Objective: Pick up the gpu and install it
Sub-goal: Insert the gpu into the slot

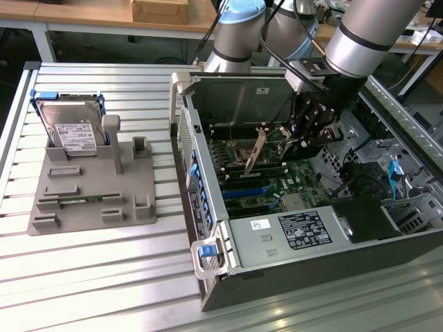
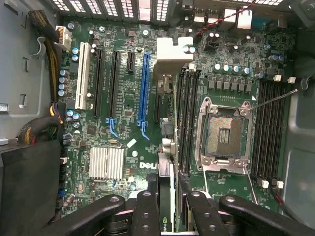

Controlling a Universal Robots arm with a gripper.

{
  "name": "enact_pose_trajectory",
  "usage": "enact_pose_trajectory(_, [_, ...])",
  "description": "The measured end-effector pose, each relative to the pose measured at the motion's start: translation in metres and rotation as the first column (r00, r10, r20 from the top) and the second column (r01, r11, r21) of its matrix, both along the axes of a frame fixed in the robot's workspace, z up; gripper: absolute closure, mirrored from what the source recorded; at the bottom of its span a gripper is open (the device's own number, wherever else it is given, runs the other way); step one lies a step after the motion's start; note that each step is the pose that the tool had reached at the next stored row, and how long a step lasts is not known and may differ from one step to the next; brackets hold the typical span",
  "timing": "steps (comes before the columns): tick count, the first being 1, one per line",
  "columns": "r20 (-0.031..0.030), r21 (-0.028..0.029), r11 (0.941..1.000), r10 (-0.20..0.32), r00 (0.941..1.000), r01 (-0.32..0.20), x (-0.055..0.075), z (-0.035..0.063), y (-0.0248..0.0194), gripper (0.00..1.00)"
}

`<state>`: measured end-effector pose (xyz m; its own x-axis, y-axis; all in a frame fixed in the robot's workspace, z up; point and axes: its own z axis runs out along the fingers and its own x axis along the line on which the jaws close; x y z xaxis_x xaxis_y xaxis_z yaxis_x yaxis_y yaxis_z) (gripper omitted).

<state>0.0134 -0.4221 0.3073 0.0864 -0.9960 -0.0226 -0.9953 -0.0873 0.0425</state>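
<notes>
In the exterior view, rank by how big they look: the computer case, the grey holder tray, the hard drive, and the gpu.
1. Computer case
2. Grey holder tray
3. Hard drive
4. Gpu, seen nearly edge-on in the claw, so its rank is unsure.

tabletop point(image 1: 104, 277): showing ribbed, softly shining metal
fixture point(image 1: 90, 200): looking matt grey plastic
claw point(image 2: 165, 209): appearing matt black
heatsink point(image 2: 106, 163): gleaming as finned bare metal
case point(image 1: 228, 93): looking dull grey metal
</notes>
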Motion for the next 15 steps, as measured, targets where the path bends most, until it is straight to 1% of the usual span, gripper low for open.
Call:
enact_pose_trajectory(5, [0.0,0.0,1.0,0.0,1.0,0.0,-0.001,-0.0027,0.0,0.73])
enact_pose_trajectory(8, [0.0,0.0001,1.0,0.0,1.0,0.0,-0.005,-0.003,0.0,0.73])
enact_pose_trajectory(13, [0.0,0.0001,1.0,0.0,1.0,0.0,-0.024,-0.0036,0.0,0.73])
enact_pose_trajectory(15, [0.0,0.0,1.0,0.0,1.0,0.0,-0.033,-0.004,0.0,0.73])
